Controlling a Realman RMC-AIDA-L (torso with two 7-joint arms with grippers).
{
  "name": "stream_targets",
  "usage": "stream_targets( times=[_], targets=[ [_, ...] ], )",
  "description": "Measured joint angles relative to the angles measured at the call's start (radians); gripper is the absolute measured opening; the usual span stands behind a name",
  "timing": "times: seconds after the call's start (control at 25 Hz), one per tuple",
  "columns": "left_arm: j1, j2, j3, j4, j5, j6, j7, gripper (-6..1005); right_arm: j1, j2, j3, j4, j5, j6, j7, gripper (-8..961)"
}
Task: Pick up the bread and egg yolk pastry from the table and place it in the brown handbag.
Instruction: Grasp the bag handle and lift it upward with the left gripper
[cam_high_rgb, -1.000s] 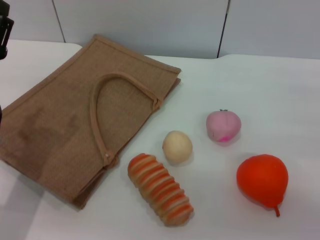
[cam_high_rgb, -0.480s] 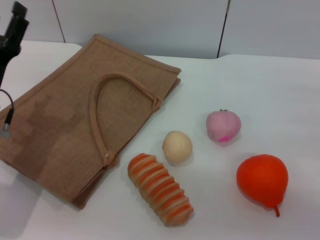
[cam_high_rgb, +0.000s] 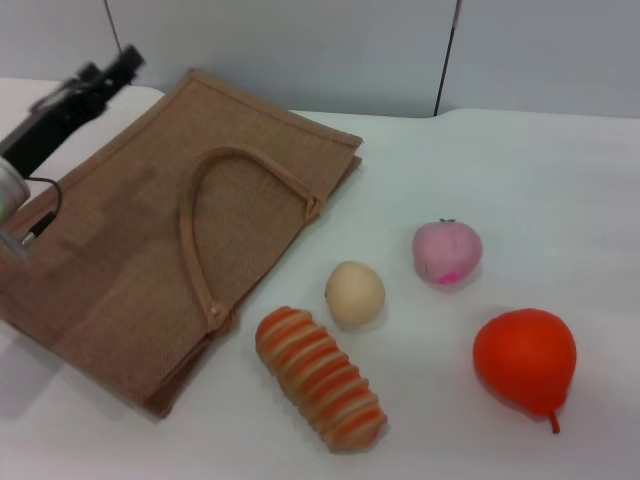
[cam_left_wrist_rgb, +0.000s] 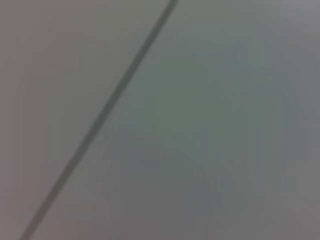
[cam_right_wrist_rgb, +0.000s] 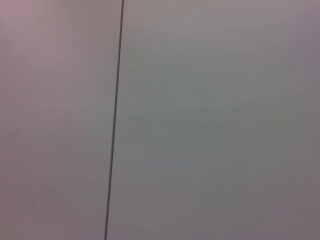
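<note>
Left gripper (cam_high_rgb: 118, 66) over far-left corner of brown handbag (cam_high_rgb: 120, 260); finger state cannot be told. Bread (cam_high_rgb: 320, 378) near, egg yolk pastry (cam_high_rgb: 354, 293) just beyond it, both right of bag.

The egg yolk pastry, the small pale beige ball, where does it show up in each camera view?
Head view: the small pale beige egg yolk pastry lies on the table, between striped bread and pink peach-like item.
Left wrist view: not in it.
Right wrist view: not in it.
Shared landmark: a dark seam on the grey wall.
</note>
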Motion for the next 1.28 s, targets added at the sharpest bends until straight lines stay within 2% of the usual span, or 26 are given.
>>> stream_targets(
  times=[0.24,0.36,0.52,0.64,0.72,0.88,1.0,1.28],
  targets=[
    [-0.037,-0.001,0.012,0.286,0.452,0.072,-0.511,863,0.002,-0.002,0.000,-0.002,-0.001,0.007,0.000,881],
    [-0.079,0.007,0.012,0.377,0.695,0.070,-0.710,861,0.001,-0.002,0.000,-0.002,0.000,0.007,0.000,881],
    [-0.140,0.015,0.012,0.469,0.979,0.061,-0.898,860,-0.001,-0.002,0.000,-0.004,0.001,0.007,-0.001,881],
    [-0.179,0.009,0.013,0.509,1.135,0.053,-0.948,859,0.000,-0.002,0.000,-0.004,0.001,0.007,-0.001,882],
    [-0.197,0.000,0.013,0.522,1.192,0.054,-0.942,858,0.001,-0.002,0.000,-0.004,0.001,0.007,-0.001,882],
    [-0.212,-0.008,0.017,0.522,1.220,0.059,-0.911,857,0.002,-0.002,0.000,-0.003,0.001,0.007,-0.001,882],
    [-0.237,-0.011,0.060,0.465,1.217,0.099,-0.854,856,0.003,-0.002,0.000,-0.002,0.001,0.007,-0.001,882],
    [-0.278,-0.011,0.173,0.362,1.226,0.218,-0.847,853,0.005,-0.002,0.000,-0.001,0.002,0.007,-0.001,881]
  ],
)
